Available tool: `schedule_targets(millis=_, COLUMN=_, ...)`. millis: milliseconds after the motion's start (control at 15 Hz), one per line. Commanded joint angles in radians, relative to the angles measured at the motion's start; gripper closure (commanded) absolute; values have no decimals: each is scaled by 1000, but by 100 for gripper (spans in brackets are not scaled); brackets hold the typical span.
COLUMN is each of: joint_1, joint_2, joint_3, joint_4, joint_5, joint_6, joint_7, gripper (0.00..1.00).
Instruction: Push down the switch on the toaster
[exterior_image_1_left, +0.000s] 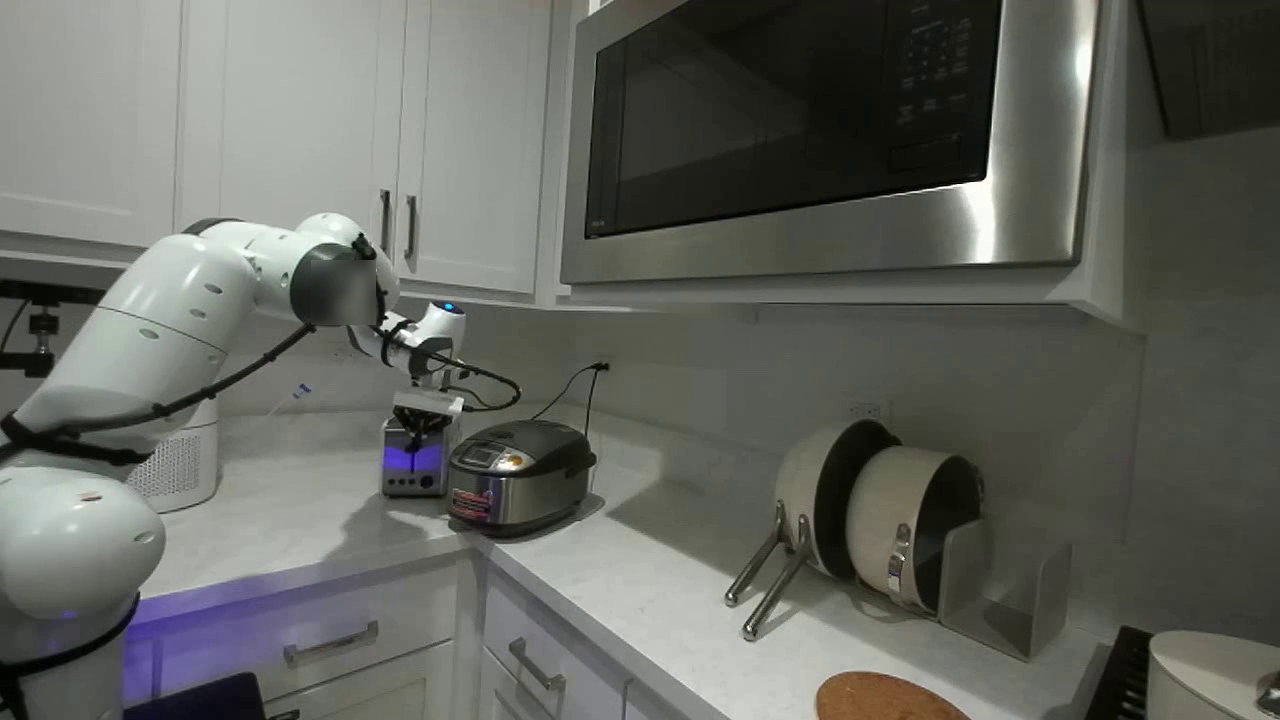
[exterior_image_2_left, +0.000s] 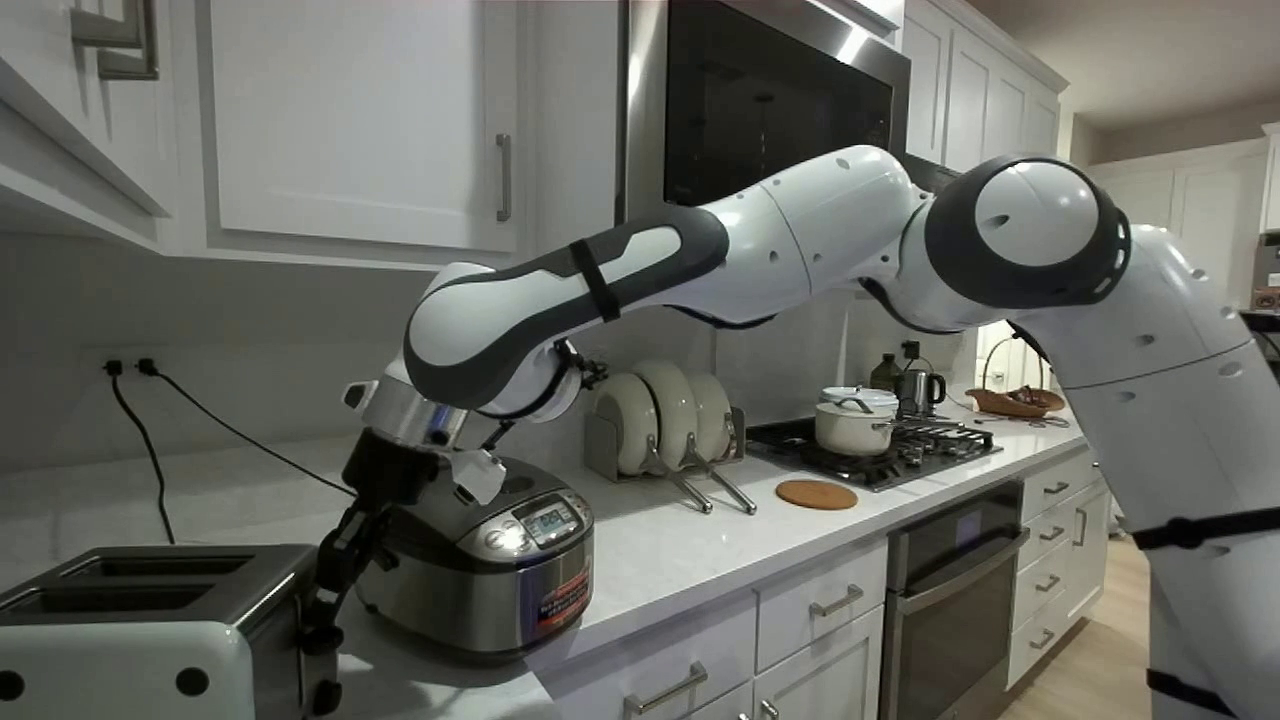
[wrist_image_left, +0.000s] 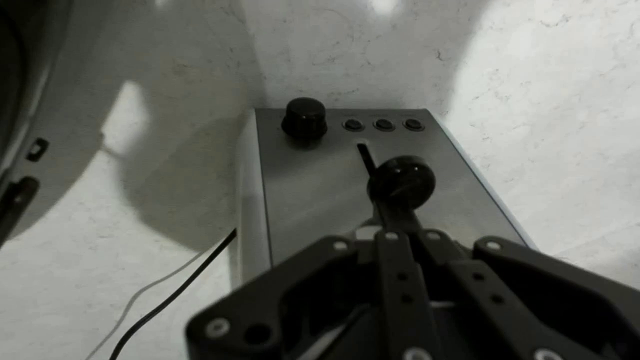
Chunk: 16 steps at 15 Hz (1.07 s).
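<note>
Look for the round black switch (wrist_image_left: 405, 181) just below the pinched-together, likely empty gripper (wrist_image_left: 397, 219), too close to tell if touching, on the front of the toaster (wrist_image_left: 312, 200), with a thin slot (wrist_image_left: 366, 159) running down toward the small buttons (wrist_image_left: 384, 124), so best to push straight down along it.

Closed gripper (wrist_image_left: 398, 219) at black lever (wrist_image_left: 404, 181) (contact unclear) on toaster (wrist_image_left: 310, 200); knob (wrist_image_left: 304, 118), three buttons (wrist_image_left: 384, 124).
</note>
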<state>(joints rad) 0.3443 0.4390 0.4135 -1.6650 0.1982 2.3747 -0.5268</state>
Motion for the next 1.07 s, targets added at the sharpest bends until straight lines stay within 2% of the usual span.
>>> schedule_targets(millis=0, joint_1=4, joint_2=25, joint_3=1, joint_4=25, joint_5=-25, joint_6=-62, joint_7=57, gripper=100)
schedule_targets(millis=600, joint_1=9, joint_2=68, joint_3=-17, joint_4=56, joint_5=-24, joint_6=-185, joint_7=131, gripper=100)
schedule_targets(millis=1000, joint_1=2, joint_2=111, joint_3=-11, joint_4=90, joint_5=-9, joint_6=-179, joint_7=106, gripper=100)
